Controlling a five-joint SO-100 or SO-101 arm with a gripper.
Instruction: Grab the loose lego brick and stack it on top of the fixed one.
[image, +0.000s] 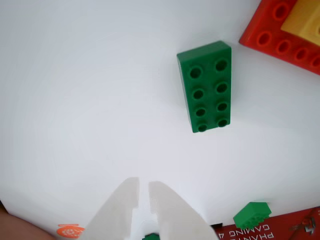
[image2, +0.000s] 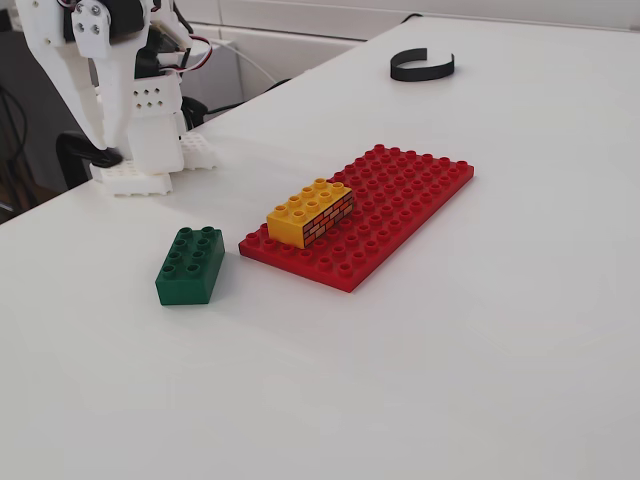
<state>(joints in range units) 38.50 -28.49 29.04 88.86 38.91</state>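
The white tool is sitting nearest the lens in the wrist view, its two tapered fingers nearly together with only a thin slit between them, and it is gripping nothing; in the fixed view the arm's white base and lower links are showing at the upper left, and the tool's fingers are showing there too, pointing down.

The white surface is carrying everything; on it the red studded baseplate is lying flat, with the yellow brick-patterned brick pressed onto the baseplate's near-left corner in the fixed view; the dark green 2x4 brick is resting studs up on the bare surface just beside that corner, apart from the plate; a black C-shaped band is lying well away at the back.

In the wrist view the green brick is running its long axis nearly straight away from the tool, tilted slightly; in the fixed view that axis is lying roughly parallel to the yellow brick's.

The likely trouble, as I am judging it: the fingers are too close together to straddle the brick, so descending now would be pushing it across the smooth surface or knocking it against the baseplate; a skewed grasp would be leaving the studs misaligned at stacking.
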